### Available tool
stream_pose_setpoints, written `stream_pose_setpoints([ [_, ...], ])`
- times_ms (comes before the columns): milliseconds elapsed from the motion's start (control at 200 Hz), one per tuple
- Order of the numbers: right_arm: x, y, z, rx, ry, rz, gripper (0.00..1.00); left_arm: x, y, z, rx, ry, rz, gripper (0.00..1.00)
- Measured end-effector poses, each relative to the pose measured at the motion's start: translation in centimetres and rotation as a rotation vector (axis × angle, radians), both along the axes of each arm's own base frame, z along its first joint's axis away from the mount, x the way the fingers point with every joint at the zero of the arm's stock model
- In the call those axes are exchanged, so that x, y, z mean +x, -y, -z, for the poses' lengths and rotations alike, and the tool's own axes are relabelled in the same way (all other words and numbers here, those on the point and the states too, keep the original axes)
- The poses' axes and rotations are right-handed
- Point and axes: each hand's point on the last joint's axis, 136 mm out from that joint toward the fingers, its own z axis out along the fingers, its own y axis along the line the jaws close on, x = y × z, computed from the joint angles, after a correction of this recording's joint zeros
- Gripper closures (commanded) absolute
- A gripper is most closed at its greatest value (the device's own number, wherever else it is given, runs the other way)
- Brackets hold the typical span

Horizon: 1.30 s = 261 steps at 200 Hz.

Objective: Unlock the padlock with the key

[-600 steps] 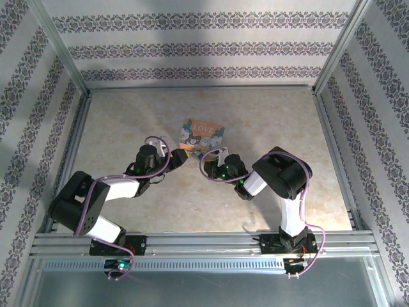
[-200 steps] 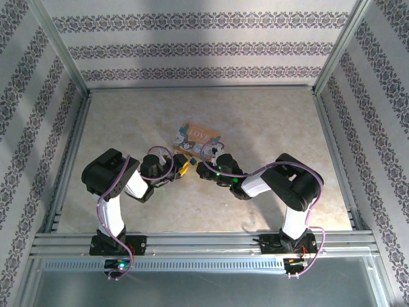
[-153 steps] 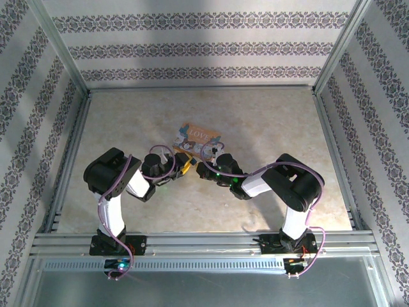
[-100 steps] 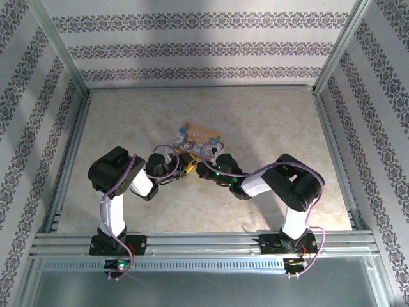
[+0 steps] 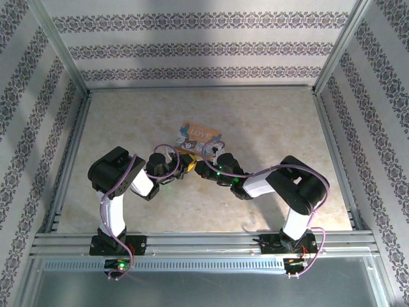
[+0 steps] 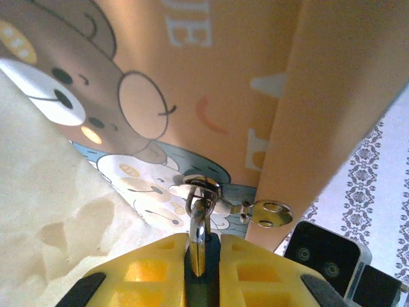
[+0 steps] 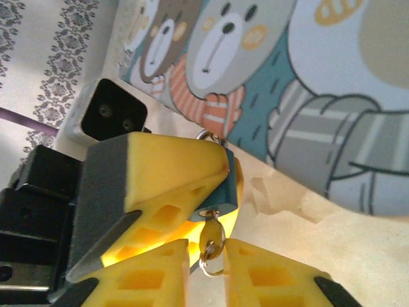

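Closer, padlock (image 6: 199, 225) in left end effector (image 6: 200, 248)

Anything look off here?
Yes. Both grippers crowd one spot at the orange box's near edge. The left gripper pinches the padlock there. The right gripper, open, straddles a small ring hanging off it, almost against the left's fingers. The orange box also lies skewed to the table edges.

I have both arms folded inward, tips almost meeting near the middle of the bench (image 5: 275, 121).
My left arm (image 5: 115, 171) rises from the near edge with its elbow high, and the left end effector (image 6: 199, 246) has its fingers drawn tight on the padlock (image 6: 198, 220). My right arm (image 5: 300, 188) bows toward the right edge. The right end effector (image 7: 206, 248) shows a narrow gap between its fingers.
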Motion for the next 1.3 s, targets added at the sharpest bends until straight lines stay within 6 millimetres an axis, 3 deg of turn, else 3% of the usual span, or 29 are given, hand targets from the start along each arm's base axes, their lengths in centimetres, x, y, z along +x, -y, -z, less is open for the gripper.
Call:
stream_pose_setpoints([
  [335,-1.2,2.4,-4.7,-0.028,0.164,-0.002,0.6,-0.1,-0.1,-2.4,0.005,0.029,-0.012,0.95],
  [515,-1.9,4.4,-8.8,-0.15,0.361,-0.023,0.51,-0.9,0.7,-4.1,-0.002,0.048,0.014,0.99],
  [635,-2.5,5.7,-11.8,-0.243,0.53,-0.052,0.38,-1.5,1.3,-4.9,-0.003,0.05,0.034,1.0],
  [770,-3.6,6.7,-13.5,-0.397,0.722,-0.128,0.19,-2.4,1.9,-5.5,0.001,0.041,0.055,1.0],
  [1034,-5.7,7.7,-13.5,-0.748,1.076,-0.379,0.02,-3.5,2.2,-6.4,0.008,0.014,0.075,1.0],
  [1304,-5.8,8.4,-10.7,-1.05,1.214,-0.617,0.02,-4.8,2.3,-7.0,0.018,-0.039,0.087,1.0],
])
